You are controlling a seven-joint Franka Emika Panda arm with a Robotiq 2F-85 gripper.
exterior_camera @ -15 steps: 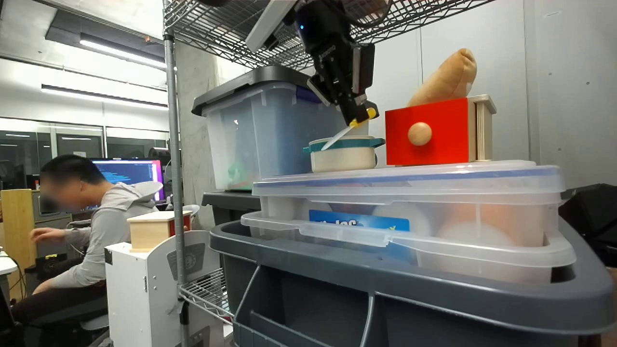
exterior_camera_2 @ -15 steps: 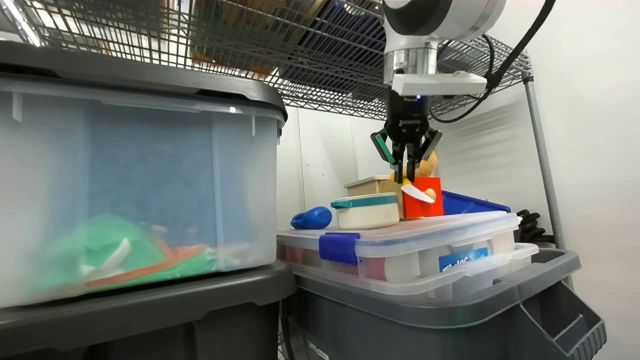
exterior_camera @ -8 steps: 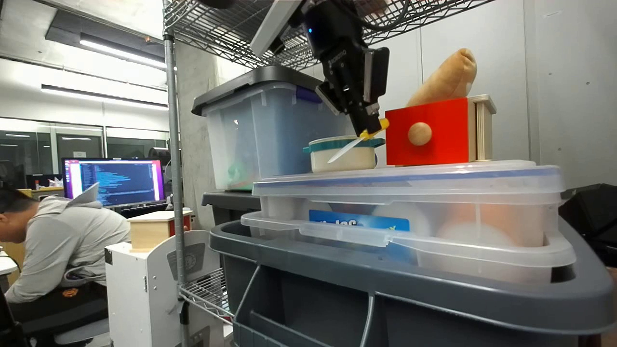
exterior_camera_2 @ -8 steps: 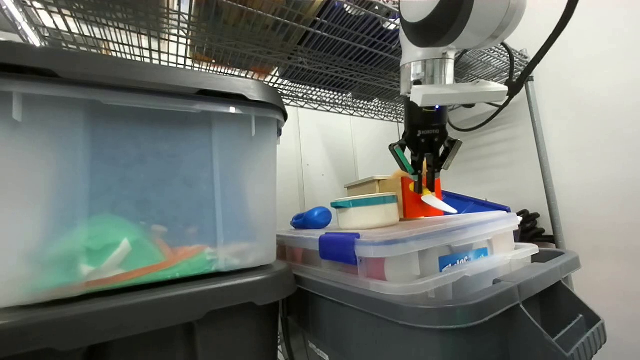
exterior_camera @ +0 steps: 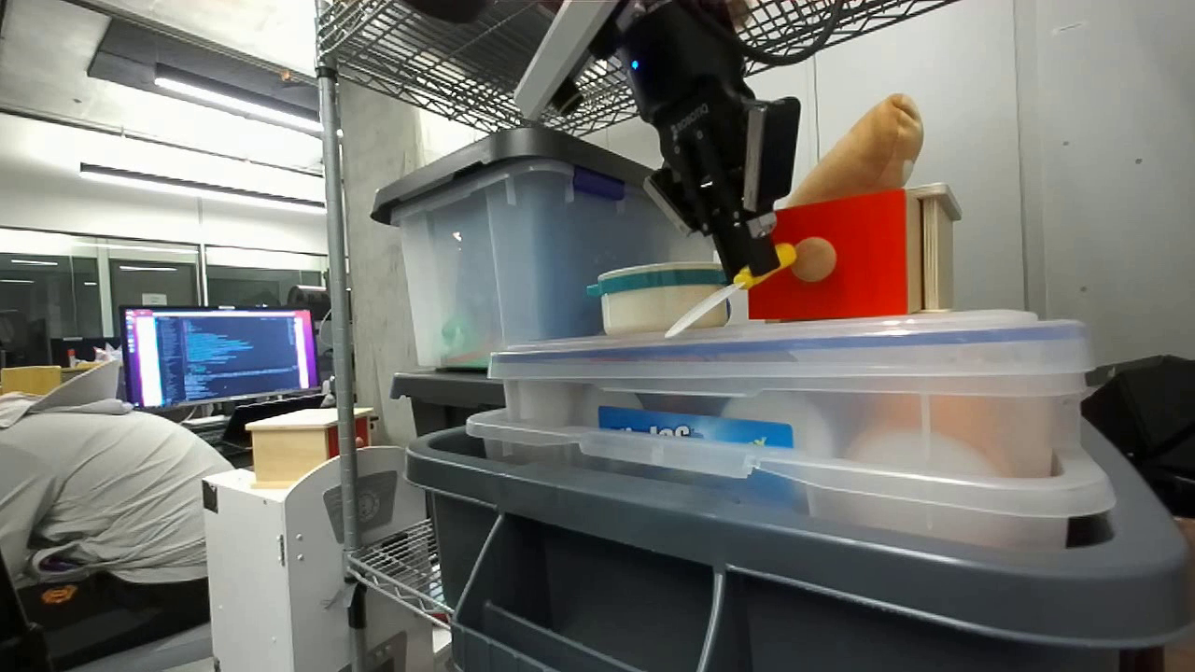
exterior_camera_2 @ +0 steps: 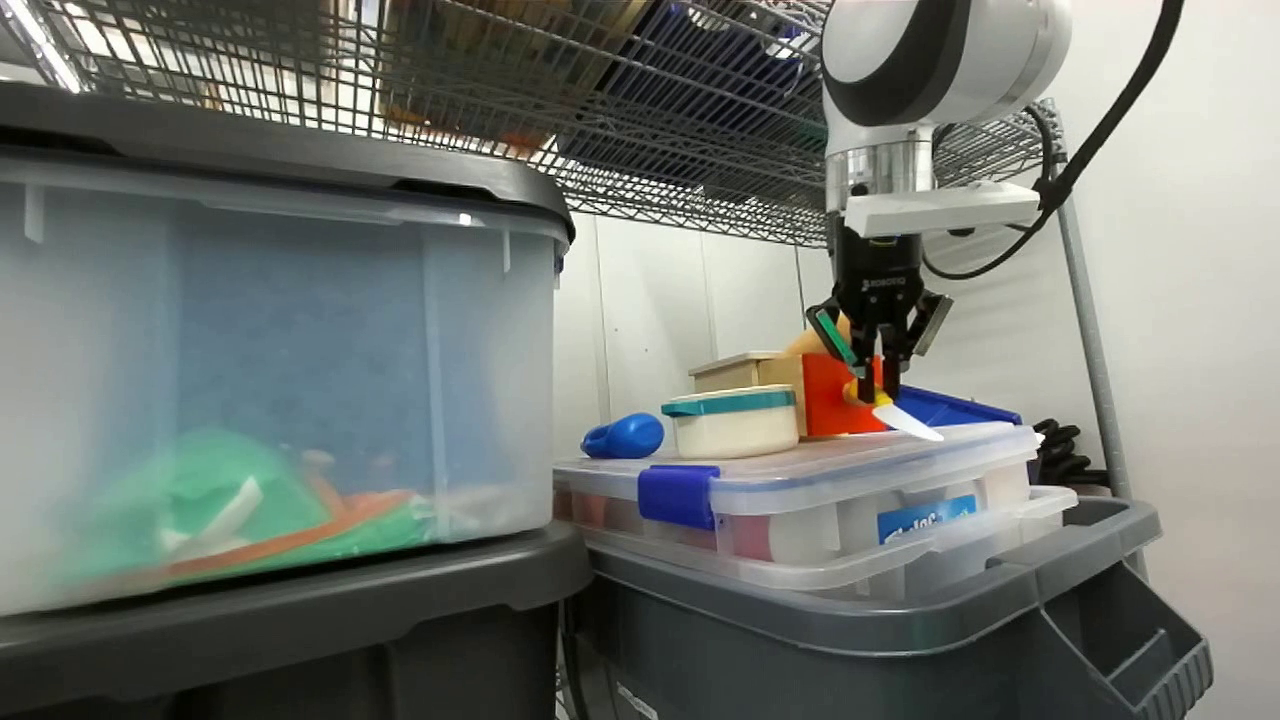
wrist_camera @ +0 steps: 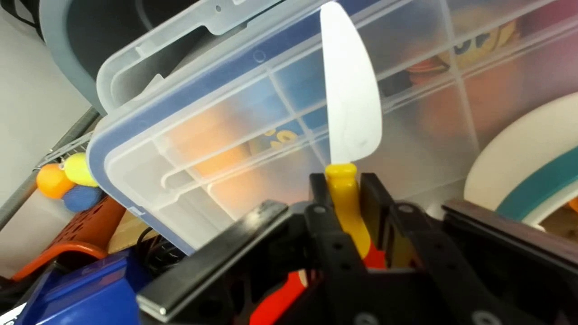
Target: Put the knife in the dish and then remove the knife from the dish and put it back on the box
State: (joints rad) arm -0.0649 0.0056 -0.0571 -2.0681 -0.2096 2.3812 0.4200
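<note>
Clamped on the yellow-handled knife (wrist_camera: 353, 90) with the gripper (wrist_camera: 346, 187), holding it slanted tip-down over the storage box (exterior_camera: 812, 373)! Probably onto the put-back step, finished with the teal-banded bowl (exterior_camera_2: 735, 432). Next: lower onto that box, ease flat, release.

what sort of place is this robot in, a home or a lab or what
Probably a lab or tech office, though I can't be certain: there's a robot arm, a monitor with what looks like code on it, and metal wire shelving.
</note>
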